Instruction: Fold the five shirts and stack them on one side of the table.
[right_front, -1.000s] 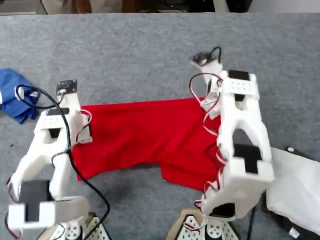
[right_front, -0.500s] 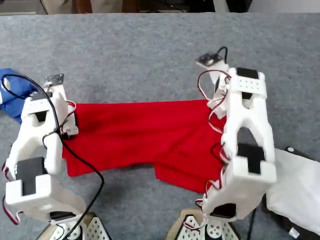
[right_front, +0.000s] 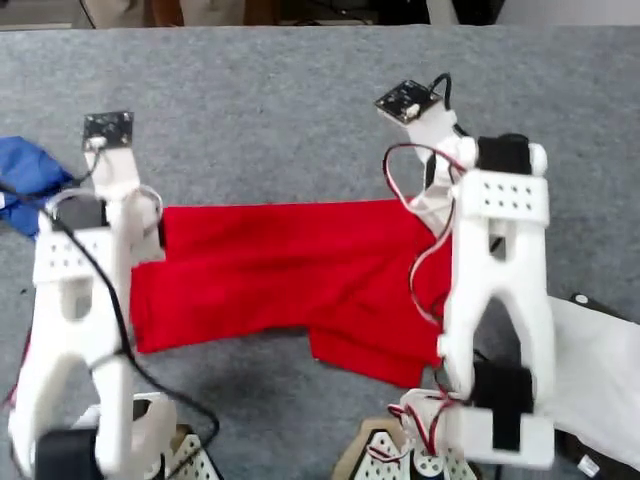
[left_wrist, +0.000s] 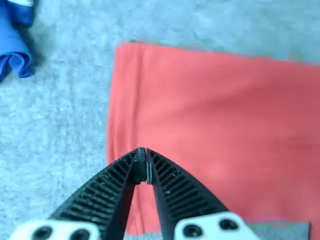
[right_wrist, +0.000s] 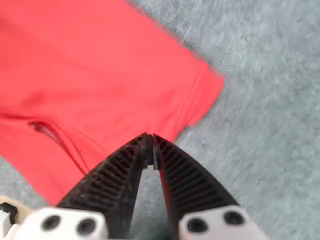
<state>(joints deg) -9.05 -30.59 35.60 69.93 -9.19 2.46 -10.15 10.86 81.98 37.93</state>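
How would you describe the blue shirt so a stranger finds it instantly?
On the grey table, a red shirt lies spread flat in the middle. Past its left end sits the blue shirt: crumpled, and the only blue thing there.

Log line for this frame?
red shirt: spread mid-table | left gripper: shut, above its edge | right gripper: shut, above its other end | blue shirt: table's left | white cloth: table's right

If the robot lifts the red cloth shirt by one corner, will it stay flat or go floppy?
Probably floppy: the red cloth shirt lies flat with soft folds, so it would likely droop. It looks thin, so it is probably light. Pushed, it may bunch up on the fuzzy grey table rather than slide.
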